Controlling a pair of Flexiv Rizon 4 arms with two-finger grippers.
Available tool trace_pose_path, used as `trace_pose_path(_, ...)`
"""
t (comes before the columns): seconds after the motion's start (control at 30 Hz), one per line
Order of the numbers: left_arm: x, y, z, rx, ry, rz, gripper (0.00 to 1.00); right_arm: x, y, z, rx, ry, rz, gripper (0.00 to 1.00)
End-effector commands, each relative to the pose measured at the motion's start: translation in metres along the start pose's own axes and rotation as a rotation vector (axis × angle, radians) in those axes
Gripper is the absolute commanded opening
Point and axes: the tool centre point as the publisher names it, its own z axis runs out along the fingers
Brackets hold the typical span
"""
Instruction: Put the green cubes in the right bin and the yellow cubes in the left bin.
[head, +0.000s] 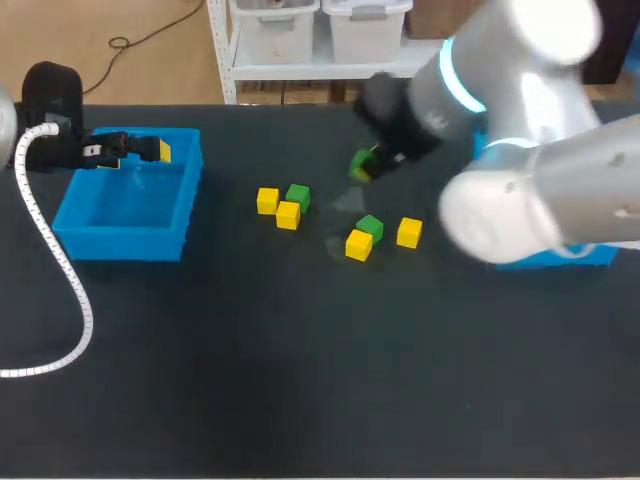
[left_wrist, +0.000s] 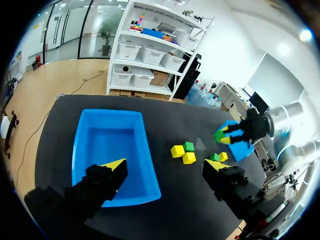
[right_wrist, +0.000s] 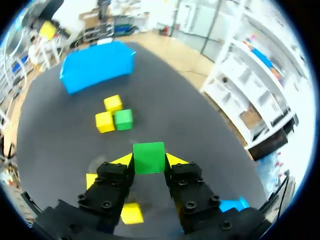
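Head view: dark table (head: 300, 380), right gripper (head: 366, 168) clamping a green cube (head: 359, 162), left gripper (head: 130, 150) spread wide over the left bin (head: 120, 240).

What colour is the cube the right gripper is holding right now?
Green. The cube sits clamped in the right gripper, clearest in the right wrist view.

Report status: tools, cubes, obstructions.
Right tool shut on green cube, raised off table. Left tool open, empty, over left bin. Six cubes loose on table.
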Motion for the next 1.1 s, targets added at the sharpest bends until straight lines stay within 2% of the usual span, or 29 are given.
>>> trace_pose_path(0.03, 0.001, 0.002, 0.0, 0.009, -0.007, 0.002, 1.0, 0.032, -0.028, -0.073, 0.185, -0.083, 0.128, 0.0)
trace_pose_path(0.3, 0.001, 0.002, 0.0, 0.009, -0.007, 0.002, 1.0, 0.087, -0.081, -0.116, 0.342, -0.051, 0.314, 0.0)
trace_pose_path(0.5, 0.001, 0.002, 0.0, 0.009, -0.007, 0.002, 1.0, 0.136, -0.115, -0.126, 0.442, 0.061, 0.419, 0.0)
trace_pose_path(0.53, 0.001, 0.002, 0.0, 0.009, -0.007, 0.002, 1.0, 0.143, -0.118, -0.125, 0.456, 0.079, 0.417, 0.09)
trace_pose_path(0.57, 0.001, 0.002, 0.0, 0.009, -0.007, 0.002, 1.0, 0.149, -0.12, -0.125, 0.47, 0.1, 0.421, 0.45)
trace_pose_path(0.6, 0.001, 0.002, 0.0, 0.009, -0.007, 0.002, 1.0, 0.153, -0.122, -0.125, 0.478, 0.11, 0.431, 1.0)
trace_pose_path(0.7, 0.001, 0.002, 0.0, 0.009, -0.007, 0.002, 1.0, 0.159, -0.125, -0.125, 0.478, 0.126, 0.442, 1.0)
trace_pose_path(0.8, 0.001, 0.002, 0.0, 0.009, -0.007, 0.002, 1.0, 0.154, -0.122, -0.126, 0.469, 0.121, 0.421, 1.0)
trace_pose_path(0.97, 0.001, 0.002, 0.0, 0.009, -0.007, 0.002, 1.0, 0.126, -0.111, -0.126, 0.438, 0.096, 0.33, 1.0)
trace_pose_path(1.1, 0.001, 0.002, 0.0, 0.009, -0.007, 0.002, 1.0, 0.095, -0.093, -0.124, 0.386, 0.056, 0.2, 1.0)
